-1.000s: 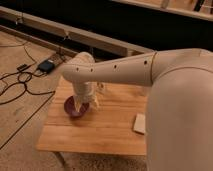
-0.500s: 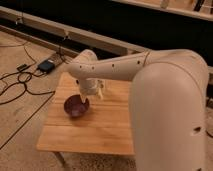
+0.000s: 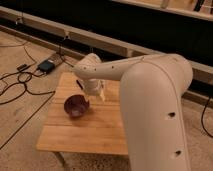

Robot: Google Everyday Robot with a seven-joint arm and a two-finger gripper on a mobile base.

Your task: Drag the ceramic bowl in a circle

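Note:
The ceramic bowl [image 3: 76,105], small, glossy and dark maroon, sits upright on the left half of a wooden table [image 3: 95,135]. My gripper [image 3: 91,94] hangs down from the white arm just right of the bowl, close to its right rim. The gripper looks open, and the bowl is not between its fingers. Whether a finger touches the rim I cannot tell. My bulky white arm [image 3: 155,105] covers the table's right side.
Black cables [image 3: 15,87] and a small dark box [image 3: 46,65] lie on the floor left of the table. A low rail and a dark wall [image 3: 150,30] run behind it. The table's front edge is near the frame bottom.
The gripper has moved sideways and come down beside the bowl's right rim. The bowl has stayed in place. The arm's large body fills less of the right side.

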